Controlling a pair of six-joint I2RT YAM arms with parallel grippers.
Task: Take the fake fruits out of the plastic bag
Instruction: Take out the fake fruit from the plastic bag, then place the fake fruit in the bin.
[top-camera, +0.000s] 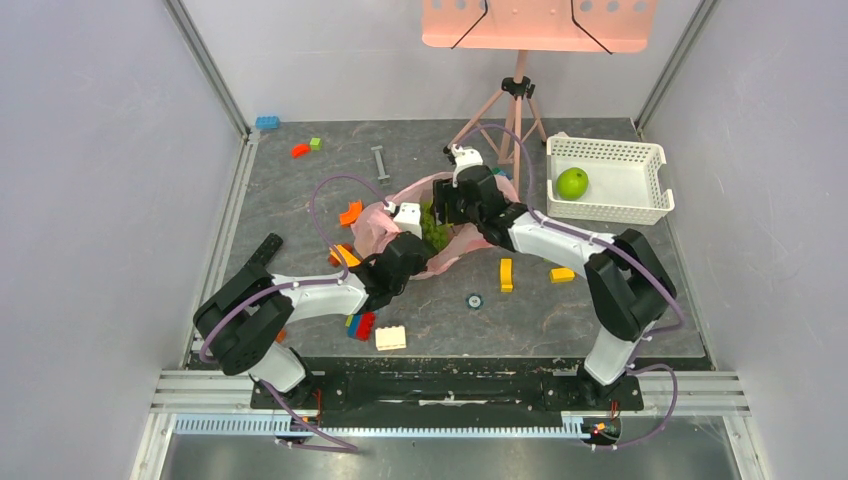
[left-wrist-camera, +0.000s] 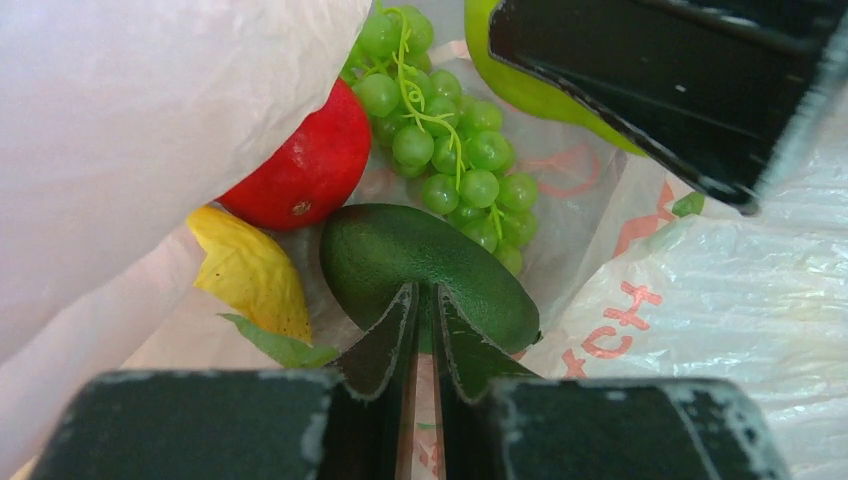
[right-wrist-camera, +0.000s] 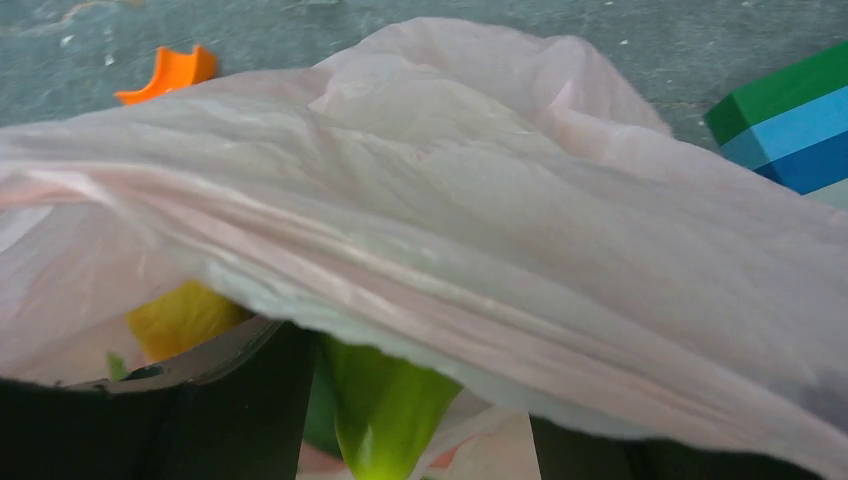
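Note:
The pink plastic bag (top-camera: 375, 228) lies mid-table with both grippers at its mouth. My left gripper (left-wrist-camera: 425, 297) is shut on a fold of the bag (left-wrist-camera: 150, 110), as the top view (top-camera: 410, 222) also shows. Inside lie a dark green avocado (left-wrist-camera: 400, 250), a red apple (left-wrist-camera: 300, 170), green grapes (left-wrist-camera: 450, 150), a yellow star fruit (left-wrist-camera: 250, 270) and a green pear (left-wrist-camera: 520, 88). My right gripper (right-wrist-camera: 420, 400) reaches into the bag (right-wrist-camera: 450, 200), closed on the pear (right-wrist-camera: 385, 410). A green apple (top-camera: 572, 183) sits in the basket.
The white lattice basket (top-camera: 650, 160) stands at the back right. Building blocks lie scattered: yellow ones (top-camera: 506, 274), an orange one (top-camera: 350, 212), a white one (top-camera: 391, 338), a blue one (top-camera: 267, 122). A tripod (top-camera: 515, 110) stands behind the bag. A green-and-blue block stack (right-wrist-camera: 790, 120) lies beside the bag.

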